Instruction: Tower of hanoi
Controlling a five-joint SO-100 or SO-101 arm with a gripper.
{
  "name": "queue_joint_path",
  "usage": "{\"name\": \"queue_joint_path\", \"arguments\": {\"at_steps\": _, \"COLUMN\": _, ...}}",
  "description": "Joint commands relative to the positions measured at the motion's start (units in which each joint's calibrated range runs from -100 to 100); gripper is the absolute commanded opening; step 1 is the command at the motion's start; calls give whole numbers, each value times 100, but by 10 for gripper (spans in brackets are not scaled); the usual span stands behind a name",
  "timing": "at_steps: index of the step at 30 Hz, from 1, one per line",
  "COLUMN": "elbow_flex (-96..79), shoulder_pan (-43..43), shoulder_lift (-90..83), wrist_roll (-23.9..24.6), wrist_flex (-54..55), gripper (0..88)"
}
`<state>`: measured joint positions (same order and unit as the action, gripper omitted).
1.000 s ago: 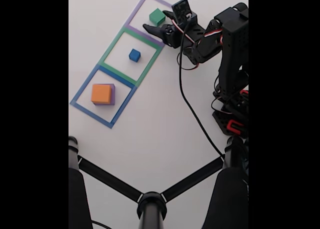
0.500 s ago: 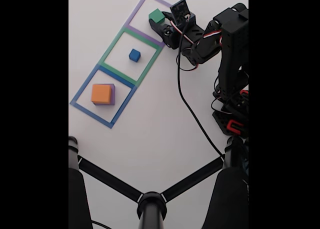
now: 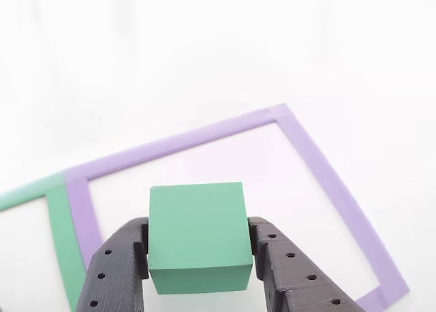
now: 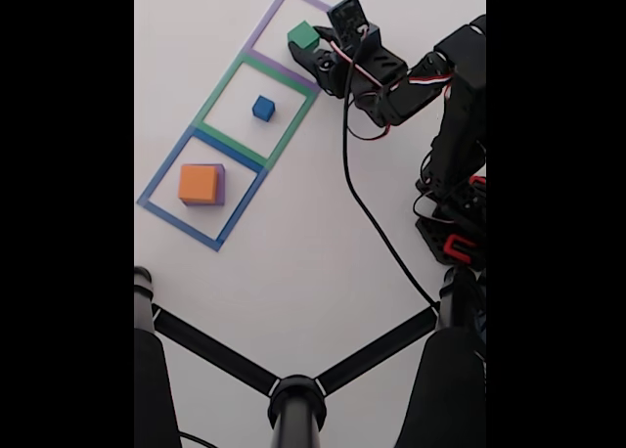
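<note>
Hand (image 3: 199,254) clamped on green block (image 3: 197,236), one finger (image 3: 116,271) pressing each side, inside the purple taped outline (image 3: 327,182). Blue cube (image 4: 263,108) sits in green outline (image 4: 217,100). Orange block (image 4: 199,183) atop purple block (image 4: 221,185) in blue outline (image 4: 161,176) on white tabletop (image 4: 293,272).

Black gripper (image 3: 199,254) reaches forward from the folded arm (image 4: 455,125); its two perforated fingers (image 3: 116,271) press either side of the green block (image 3: 197,234), jaws clamped against it.

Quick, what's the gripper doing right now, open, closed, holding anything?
Gripper: closed on the matte green square block, one finger on each side, inside the purple taped outline.
</note>
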<state>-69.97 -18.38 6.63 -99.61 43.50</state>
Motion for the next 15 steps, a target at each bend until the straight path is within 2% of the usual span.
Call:
{"name": "queue_joint_path", "arguments": {"at_steps": 1, "elbow_flex": -40, "shoulder_pan": 88, "shoulder_lift": -1680, "wrist_roll": -39, "wrist_flex": -1651, "gripper": 75}}
{"name": "queue_joint_path", "arguments": {"at_steps": 9, "elbow_flex": 369, "shoulder_pan": 324, "shoulder_lift": -3884, "wrist_roll": -39, "wrist_flex": -4937, "gripper": 73}}
{"name": "queue_joint_path", "arguments": {"at_steps": 15, "elbow_flex": 1786, "shoulder_pan": 759, "shoulder_lift": -4829, "wrist_roll": -39, "wrist_flex": -7802, "gripper": 70}}
